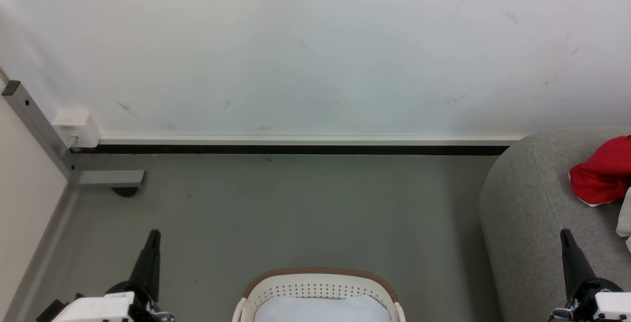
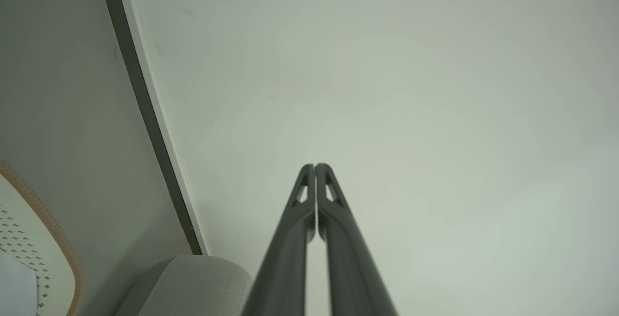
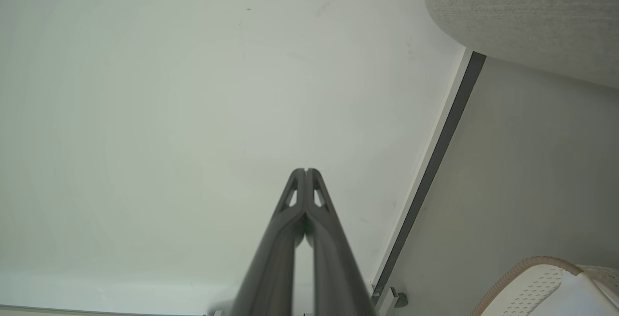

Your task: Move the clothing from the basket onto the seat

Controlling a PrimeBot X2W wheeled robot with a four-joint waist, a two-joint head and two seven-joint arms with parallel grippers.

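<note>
The cream basket (image 1: pixel 319 287) with a brown rim sits at the bottom centre of the head view, a pale white cloth (image 1: pixel 320 309) lying inside it. At the right stands the light-grey seat (image 1: pixel 527 203), with red clothing (image 1: pixel 604 169) bunched on it and a bit of white fabric (image 1: pixel 625 218) at the frame edge. My left gripper (image 1: pixel 154 235) is shut and empty at the lower left, above the floor. My right gripper (image 1: pixel 565 235) is shut and empty at the lower right, in front of the seat. Both wrist views show the fingers pressed together (image 2: pixel 314 167) (image 3: pixel 305 172), pointing at the wall.
A white wall with a dark baseboard (image 1: pixel 296 149) runs across the back. A grey metal post with a foot (image 1: pixel 111 178) and a white box (image 1: pixel 76 127) stand at the left corner. Grey floor (image 1: pixel 305 213) lies between the basket and the wall.
</note>
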